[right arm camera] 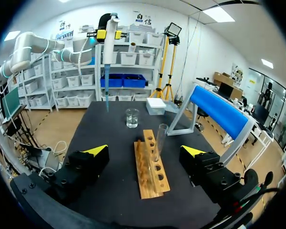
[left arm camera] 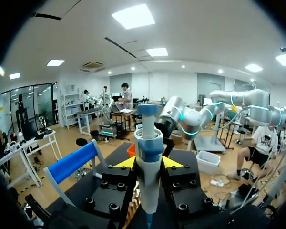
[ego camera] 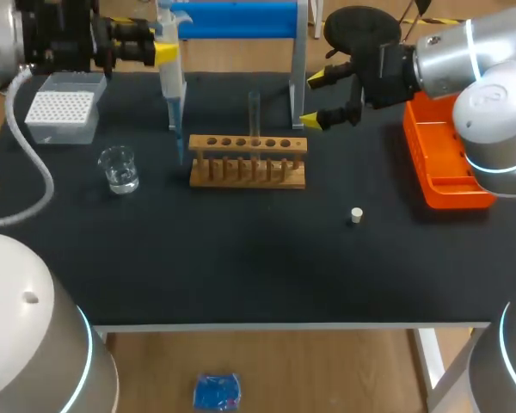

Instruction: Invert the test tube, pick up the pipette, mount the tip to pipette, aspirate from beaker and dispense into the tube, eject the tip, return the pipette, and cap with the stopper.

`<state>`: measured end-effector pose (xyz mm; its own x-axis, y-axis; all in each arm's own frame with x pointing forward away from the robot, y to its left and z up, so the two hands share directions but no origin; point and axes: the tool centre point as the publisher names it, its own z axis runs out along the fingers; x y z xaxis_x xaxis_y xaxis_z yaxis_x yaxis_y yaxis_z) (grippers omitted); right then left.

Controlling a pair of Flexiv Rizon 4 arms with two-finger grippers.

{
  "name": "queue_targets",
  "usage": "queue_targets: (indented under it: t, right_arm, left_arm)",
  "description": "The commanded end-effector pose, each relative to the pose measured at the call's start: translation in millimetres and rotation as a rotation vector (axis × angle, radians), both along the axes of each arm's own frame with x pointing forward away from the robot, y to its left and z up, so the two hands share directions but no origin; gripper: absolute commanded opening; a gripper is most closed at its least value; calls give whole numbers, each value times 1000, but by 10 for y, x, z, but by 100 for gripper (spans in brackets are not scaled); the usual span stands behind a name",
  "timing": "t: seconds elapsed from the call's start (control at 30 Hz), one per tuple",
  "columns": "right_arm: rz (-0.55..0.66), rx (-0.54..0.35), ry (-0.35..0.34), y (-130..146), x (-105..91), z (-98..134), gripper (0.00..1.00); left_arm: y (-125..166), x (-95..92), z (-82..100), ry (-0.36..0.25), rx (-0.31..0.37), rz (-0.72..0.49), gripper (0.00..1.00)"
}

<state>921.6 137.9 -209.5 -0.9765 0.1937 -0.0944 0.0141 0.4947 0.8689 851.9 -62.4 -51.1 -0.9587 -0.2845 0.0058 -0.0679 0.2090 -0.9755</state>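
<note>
At the table's [ego camera: 241, 258] far left:

- **Left claw [left arm camera: 148, 162]:** clamped on the pipette [ego camera: 170, 82], one finger on either side of the barrel.
- **Pipette:** long axis upright, plunger uppermost, narrow end pointing down and hanging clear of the table. A tip appears fitted, though it is too fine to be sure.
- **Beaker [ego camera: 119, 168]:** upright on the table with clear liquid inside. It lies below the pipette's end, off to the robot's left and nearer the front edge, between the tip box [ego camera: 63, 107] and the rack [ego camera: 248, 163].
- **Judged next step:** dispensing. The pipette would need to shift across over the test tube's mouth and then go straight down, axis kept vertical.
- **Left arm:** the nearer one, and the only one equipped. It reaches in level from the far left corner, wrist horizontal.
- **Test tube [ego camera: 254, 110]:** upright in the rack, uncapped.
- **Right claw [ego camera: 320, 98]:** fingers wide apart and empty, beside the tube at its height, not touching it.
- **Stopper [ego camera: 355, 215]:** loose on the table, front right of the rack.
</note>
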Motion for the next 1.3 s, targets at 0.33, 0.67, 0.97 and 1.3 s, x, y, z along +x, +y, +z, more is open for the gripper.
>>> queue_targets:
  t: [0.33,0.67,0.97,1.3]
  right_arm:
    - [-1,0,-1,0,-3,-4,100]
    - [-1,0,-1,0,-3,-4,100]
    - [-1,0,-1,0,-3,-4,100]
    - [-1,0,-1,0,-3,-4,100]
  left_arm:
    - [-377,-181,-294,-20,-49,-29,0]
    - [-607,-129,-437,-10,-31,-106,0]
    - [-754,-143,-490,-24,-21,-115,0]
    - [-885,-152,-529,-24,-9,-121,0]
